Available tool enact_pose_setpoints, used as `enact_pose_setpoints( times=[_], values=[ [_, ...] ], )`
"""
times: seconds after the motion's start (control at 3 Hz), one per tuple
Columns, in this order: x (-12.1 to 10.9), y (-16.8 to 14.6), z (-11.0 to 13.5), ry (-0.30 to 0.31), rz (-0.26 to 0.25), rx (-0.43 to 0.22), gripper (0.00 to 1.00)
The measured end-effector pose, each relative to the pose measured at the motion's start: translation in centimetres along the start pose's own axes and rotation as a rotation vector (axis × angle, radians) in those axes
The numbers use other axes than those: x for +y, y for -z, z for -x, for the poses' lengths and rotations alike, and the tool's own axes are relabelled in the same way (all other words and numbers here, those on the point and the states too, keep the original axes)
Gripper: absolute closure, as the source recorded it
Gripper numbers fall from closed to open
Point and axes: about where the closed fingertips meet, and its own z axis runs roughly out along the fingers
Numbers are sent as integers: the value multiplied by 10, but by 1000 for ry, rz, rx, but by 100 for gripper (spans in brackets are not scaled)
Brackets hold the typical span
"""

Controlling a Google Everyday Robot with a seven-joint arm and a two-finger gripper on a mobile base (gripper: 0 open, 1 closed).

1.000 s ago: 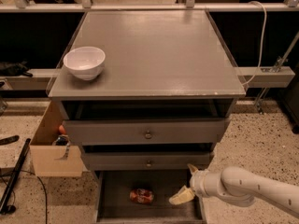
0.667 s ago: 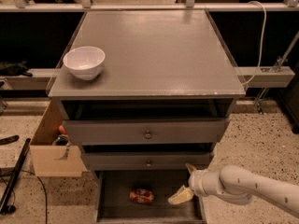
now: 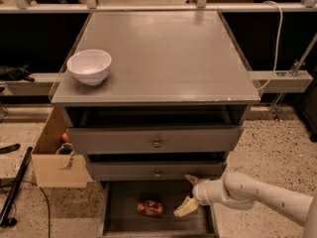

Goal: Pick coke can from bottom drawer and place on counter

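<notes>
Coke can (image 3: 150, 208), gripper (image 3: 188, 194) at bottom drawer (image 3: 123, 216)

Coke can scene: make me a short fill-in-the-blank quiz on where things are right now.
1. The coke can lies in the ____ drawer.
2. The bowl on the counter is ____ in colour.
3. The claw, beside the can over that drawer, is ____.
Answers: bottom; white; open.

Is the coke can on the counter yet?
No, the can lies in the bottom drawer, with the open hand beside it.
</notes>
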Motion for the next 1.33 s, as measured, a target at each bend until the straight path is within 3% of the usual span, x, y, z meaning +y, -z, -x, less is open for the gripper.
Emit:
enact_pose_setpoints(
  times=[0.33, 0.67, 1.0, 1.33],
  values=[
    [0, 0, 0, 0, 0, 0, 0],
    [19, 1, 0, -34, 19, 18, 0],
    [56, 0, -14, -74, 89, 52, 0],
    [56, 0, -14, -74, 89, 52, 0]
  ],
)
